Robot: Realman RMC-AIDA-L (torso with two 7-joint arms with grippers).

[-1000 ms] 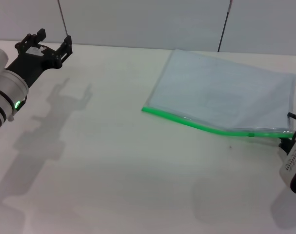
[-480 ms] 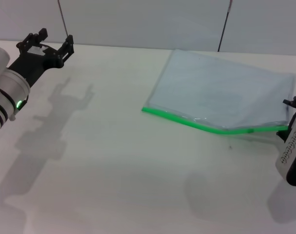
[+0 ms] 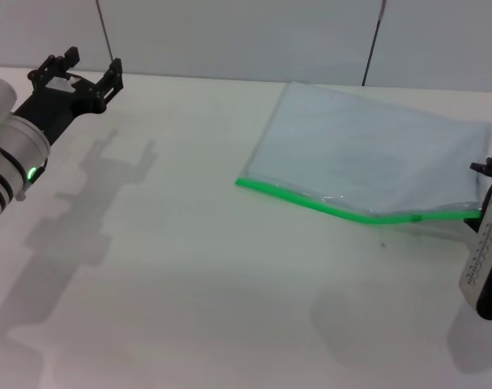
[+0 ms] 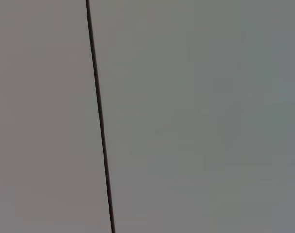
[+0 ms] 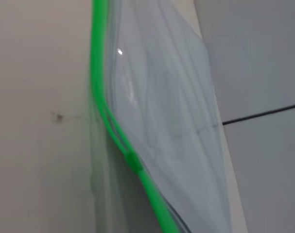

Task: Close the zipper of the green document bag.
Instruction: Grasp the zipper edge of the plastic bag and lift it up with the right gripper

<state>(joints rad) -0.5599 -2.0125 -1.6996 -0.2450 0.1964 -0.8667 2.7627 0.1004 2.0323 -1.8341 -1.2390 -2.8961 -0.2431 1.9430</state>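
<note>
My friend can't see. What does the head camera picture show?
A green document bag lies on a white table with its near right corner raised, its zipper along the near edge. The right hand is at the bag's right corner; the left hand hovers far away, open.

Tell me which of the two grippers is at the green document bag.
The right gripper, at the zipper end of the green document bag; the left gripper hovers far away.

Bare desk (image 3: 189, 267) lies open between the arms; only the green document bag (image 3: 367, 158) occupies its far right part.
</note>
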